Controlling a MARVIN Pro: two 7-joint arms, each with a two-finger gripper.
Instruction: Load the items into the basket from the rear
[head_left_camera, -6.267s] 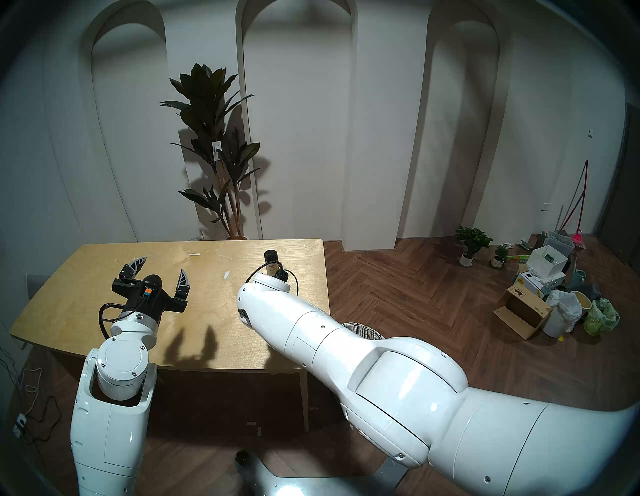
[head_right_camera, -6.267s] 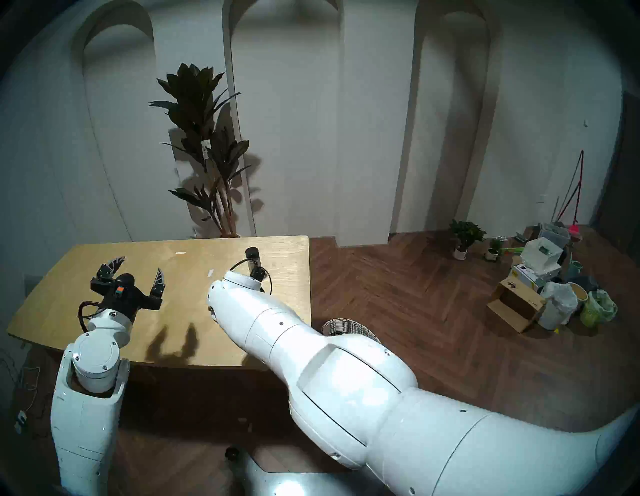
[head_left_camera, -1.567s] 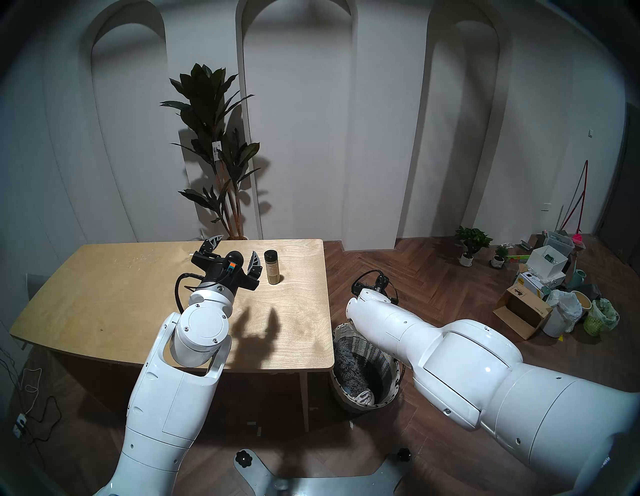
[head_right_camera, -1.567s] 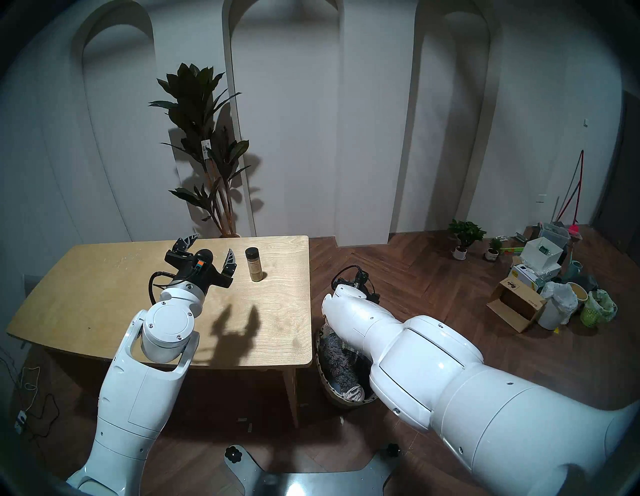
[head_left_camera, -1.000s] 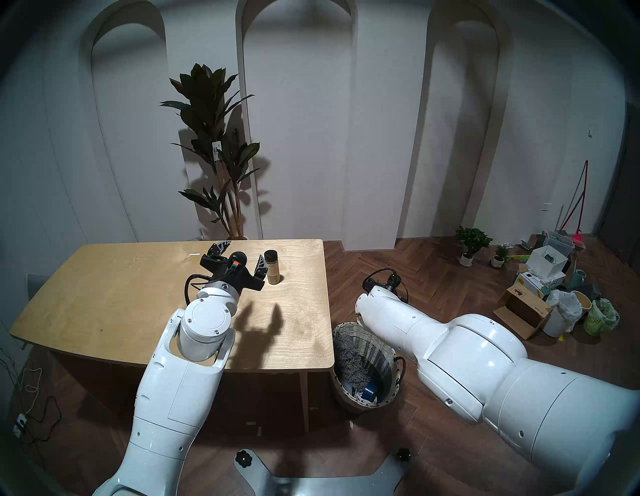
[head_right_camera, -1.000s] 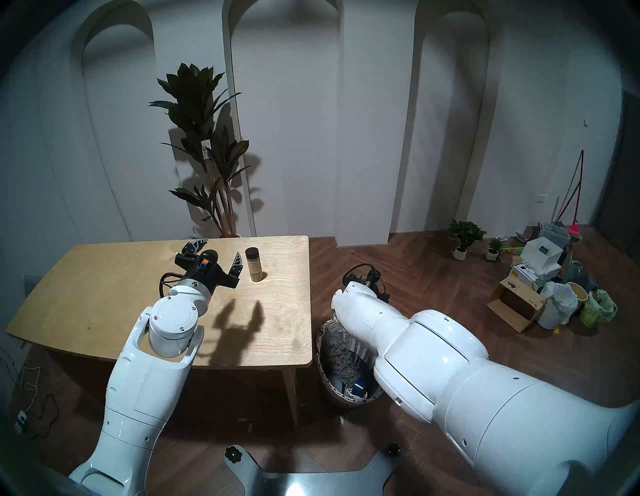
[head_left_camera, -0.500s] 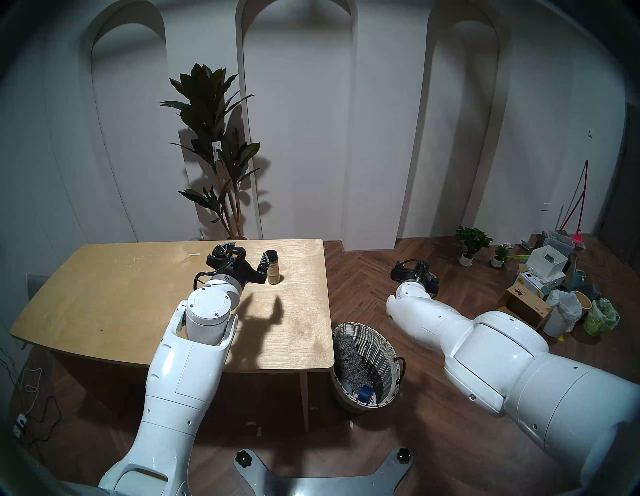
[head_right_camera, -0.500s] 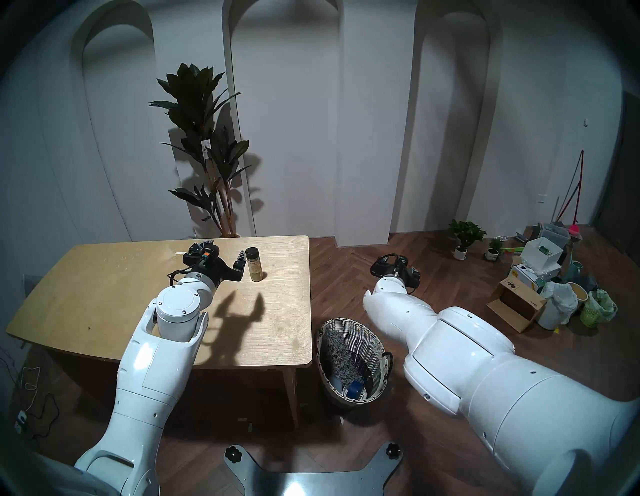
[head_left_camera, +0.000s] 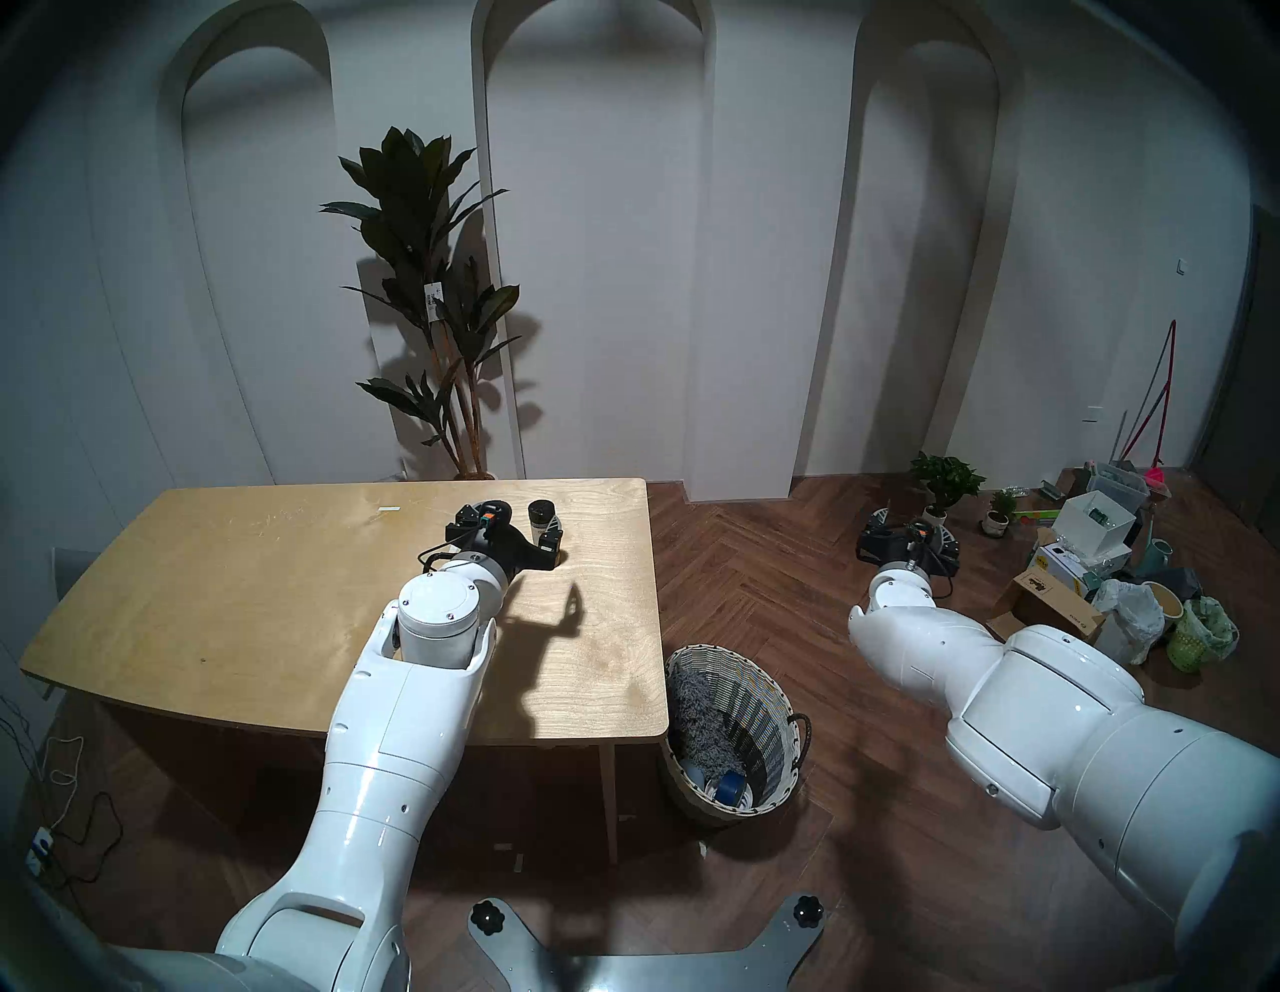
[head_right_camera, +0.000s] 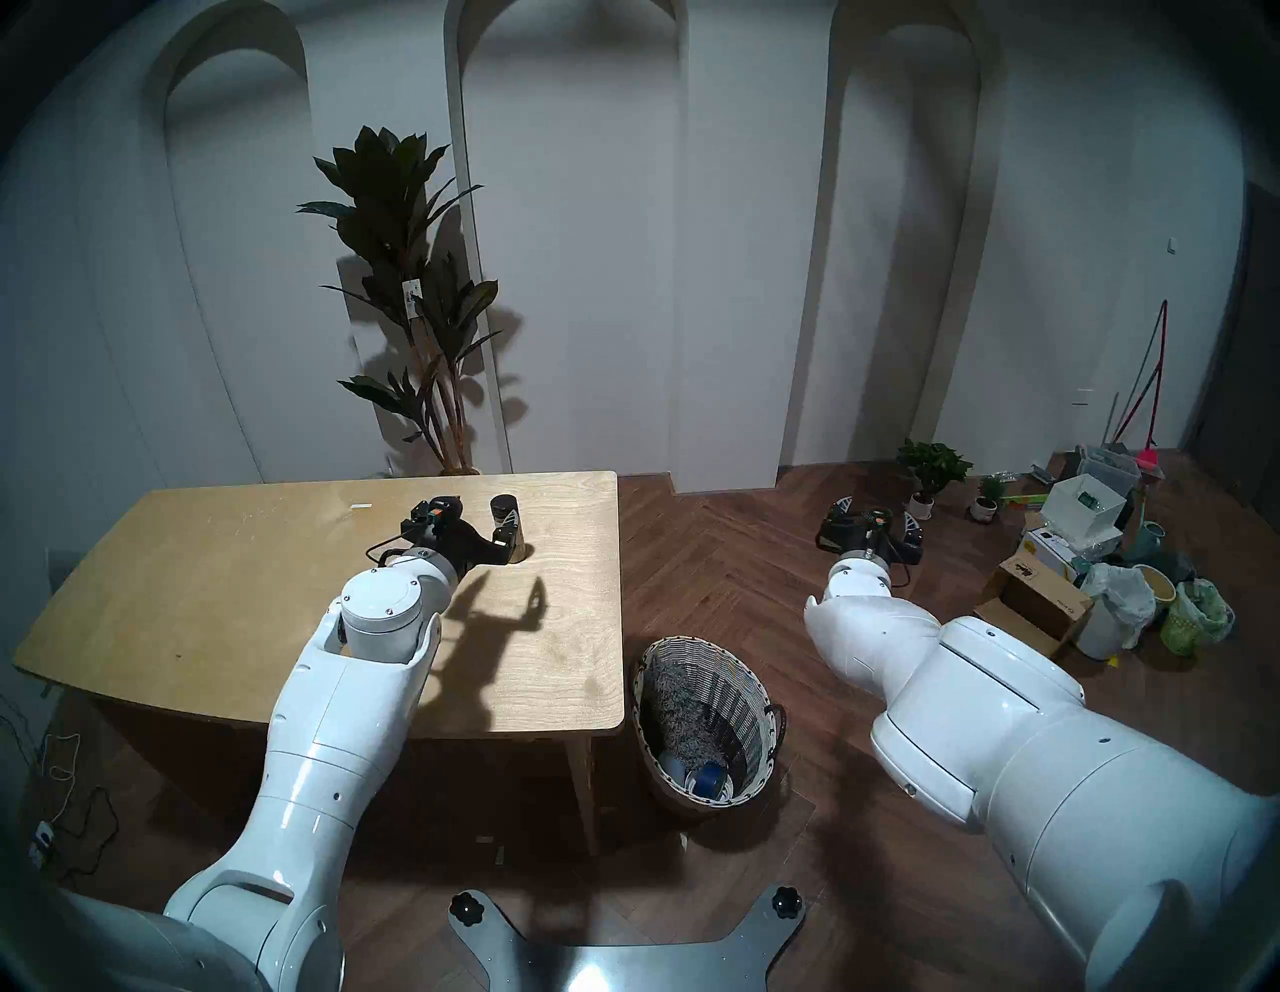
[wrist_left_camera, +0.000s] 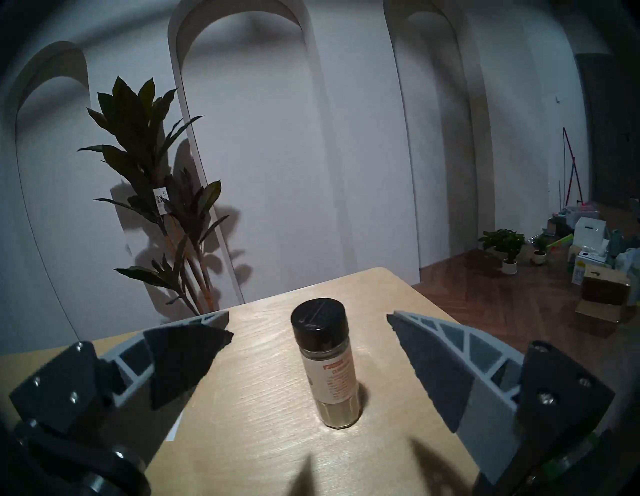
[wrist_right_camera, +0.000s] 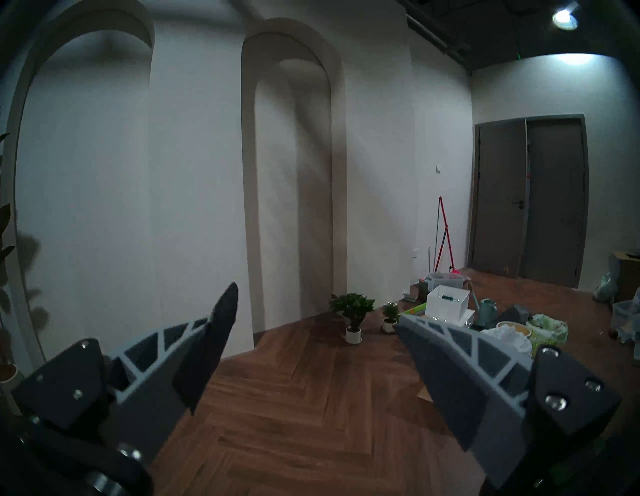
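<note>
A small black-capped bottle of tan contents stands upright near the far right of the wooden table. My left gripper is open, one finger on each side of the bottle without touching it. The round woven basket stands on the floor at the table's right front corner. Inside it lie the fluffy grey duster and the blue tape roll. My right gripper is open and empty over the floor, far right of the basket.
A tall potted plant stands behind the table. Small potted plants and a heap of boxes and bags sit on the floor at the right. My base plate lies at the bottom.
My left gripper has slid right and forward until its open fingers flank the bottle. The right arm has swung away from above the basket to the right, uncovering the tape roll inside.
</note>
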